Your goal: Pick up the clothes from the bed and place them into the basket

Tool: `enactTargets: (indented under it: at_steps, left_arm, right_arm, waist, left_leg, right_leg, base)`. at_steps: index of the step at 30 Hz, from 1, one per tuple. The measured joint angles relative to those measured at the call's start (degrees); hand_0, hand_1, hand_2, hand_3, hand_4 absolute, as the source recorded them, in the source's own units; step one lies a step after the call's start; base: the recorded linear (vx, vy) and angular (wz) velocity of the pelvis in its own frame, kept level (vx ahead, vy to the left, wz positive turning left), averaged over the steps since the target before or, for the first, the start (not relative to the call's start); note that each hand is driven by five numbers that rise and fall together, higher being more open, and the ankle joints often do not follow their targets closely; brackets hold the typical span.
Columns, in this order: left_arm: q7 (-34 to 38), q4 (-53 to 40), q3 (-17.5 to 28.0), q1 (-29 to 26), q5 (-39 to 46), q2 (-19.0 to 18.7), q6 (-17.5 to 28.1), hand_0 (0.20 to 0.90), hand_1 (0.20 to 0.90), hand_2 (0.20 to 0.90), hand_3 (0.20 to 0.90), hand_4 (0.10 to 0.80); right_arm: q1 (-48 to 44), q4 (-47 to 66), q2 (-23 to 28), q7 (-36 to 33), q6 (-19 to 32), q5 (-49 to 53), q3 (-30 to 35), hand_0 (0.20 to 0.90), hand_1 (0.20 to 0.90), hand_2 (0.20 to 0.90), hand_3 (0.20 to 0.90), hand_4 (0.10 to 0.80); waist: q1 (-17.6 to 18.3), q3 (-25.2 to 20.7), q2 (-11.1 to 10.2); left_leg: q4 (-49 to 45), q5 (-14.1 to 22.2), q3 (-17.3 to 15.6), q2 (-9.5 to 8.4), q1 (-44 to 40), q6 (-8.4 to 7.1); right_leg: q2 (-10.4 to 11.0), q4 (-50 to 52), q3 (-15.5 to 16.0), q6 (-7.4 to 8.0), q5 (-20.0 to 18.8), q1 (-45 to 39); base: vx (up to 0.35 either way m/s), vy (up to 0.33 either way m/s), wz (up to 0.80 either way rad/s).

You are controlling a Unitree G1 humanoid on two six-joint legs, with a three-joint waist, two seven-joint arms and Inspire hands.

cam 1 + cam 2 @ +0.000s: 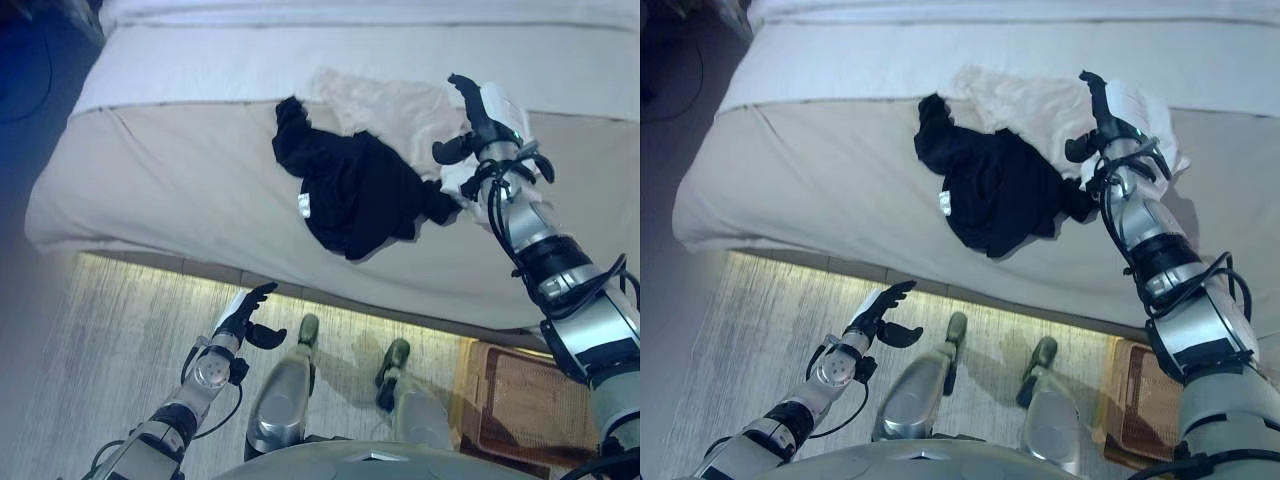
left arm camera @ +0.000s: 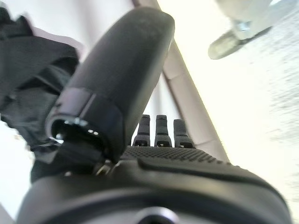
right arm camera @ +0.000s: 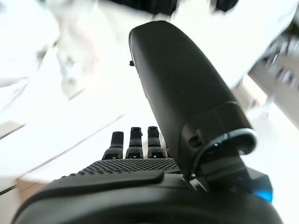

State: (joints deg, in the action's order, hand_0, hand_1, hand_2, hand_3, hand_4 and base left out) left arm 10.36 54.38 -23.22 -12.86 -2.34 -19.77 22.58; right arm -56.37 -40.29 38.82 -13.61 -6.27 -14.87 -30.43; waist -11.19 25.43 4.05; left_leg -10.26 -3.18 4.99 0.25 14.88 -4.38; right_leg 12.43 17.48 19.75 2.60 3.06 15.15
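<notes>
- Clothes lie in a heap on the bed (image 1: pixel 180 180): a black garment (image 1: pixel 355 190) on top of a pale garment (image 1: pixel 400 110).
- Your right hand (image 1: pixel 478 115) hangs over the pale one, fingers straight, holding nothing.
- Your left hand (image 1: pixel 243 318) waits low by the bed edge, also spread and empty.
- You look ready to grab: lower the right hand and close it on cloth.
- Your basket (image 1: pixel 520 405) sits on the floor; nothing shows inside it.

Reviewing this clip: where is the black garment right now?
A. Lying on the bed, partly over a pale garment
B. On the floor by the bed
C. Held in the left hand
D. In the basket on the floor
A: the black garment lies on the bed, overlapping the pale garment; neither open hand holds it.
</notes>
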Motion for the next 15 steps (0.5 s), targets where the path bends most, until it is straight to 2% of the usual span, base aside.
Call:
enactTargets:
  at_steps: [3,4,10,15]
  left_arm:
    - [2.8,-6.45,0.34,-0.02,0.19,-2.01,0.25,0.9,0.9,0.9,0.9,0.8]
    - [3.58,-8.08,0.6,-0.05,0.23,-2.64,0.53,0.9,0.9,0.9,0.9,0.8]
    - [4.01,-11.69,-0.22,-0.11,-0.14,-5.59,0.67,0.9,0.9,0.9,0.9,0.8]
    - [6.07,-14.76,-2.92,0.63,-2.32,-6.94,0.24,0.9,0.9,0.9,0.9,0.8]
  right_arm:
    - [-1.38,-0.02,0.46,1.9,-0.51,-2.31,-1.84,0.9,0.9,0.9,0.9,0.8]
    - [-1.41,-0.03,0.26,2.62,-0.82,-2.72,-2.13,0.9,0.9,0.9,0.9,0.8]
    - [-3.16,-1.02,-1.31,5.45,-2.79,-6.45,-5.11,0.9,0.9,0.9,0.9,0.8]
    - [-6.24,-2.73,-1.84,7.9,-3.69,-9.8,-7.34,0.9,0.9,0.9,0.9,0.8]
  waist:
    - [-1.58,3.6,-0.11]
    - [-1.96,4.54,-0.07]
    - [-3.63,5.47,-0.05]
    - [-4.29,5.7,-0.01]
  left_leg:
    - [-5.03,1.56,0.32,-1.48,3.27,1.72]
    - [-6.65,2.21,0.62,-1.84,4.31,1.76]
    - [-19.63,7.34,0.7,-4.38,12.45,3.59]
    - [-27.06,10.42,0.6,-5.74,17.17,4.99]
  right_leg:
    - [2.43,6.65,-0.02,-0.46,2.72,3.29]
    - [3.11,8.45,0.11,-0.52,3.49,4.05]
    - [7.1,19.75,-0.39,-1.07,7.92,10.19]
    - [8.83,25.74,-1.58,-1.13,10.26,13.91]
  base:
    - [-0.029,0.035,0.21]
    - [0.048,0.018,0.26]
    - [0.003,0.058,0.17]
    - [0.034,0.044,0.08]
